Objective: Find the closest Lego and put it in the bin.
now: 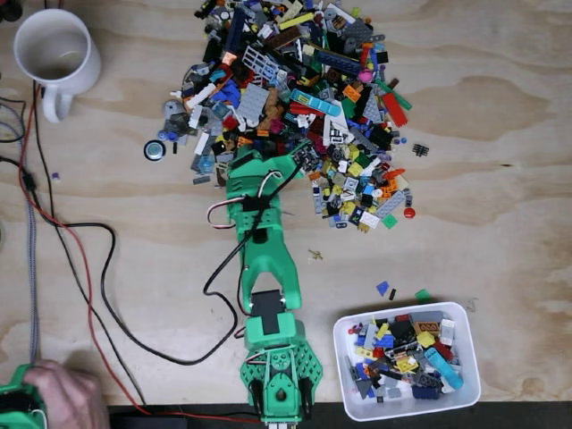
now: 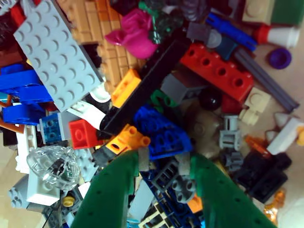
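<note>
From above, in the fixed view, the green arm (image 1: 259,241) is stretched into the near edge of the Lego pile (image 1: 304,98), and the bin (image 1: 407,362) is seen well apart, half filled; in the wrist view, the gripper (image 2: 164,164) is closing over small grey bricks (image 2: 173,178), so squeezing and lifting are judged next

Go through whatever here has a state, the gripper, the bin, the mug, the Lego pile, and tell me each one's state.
gripper: nearly shut and closing, down in the pile, fingers either side of small grey pieces
bin: upright, partly filled with Lego
mug: upright, contents unclear
Lego pile: loose, spread on table
</note>
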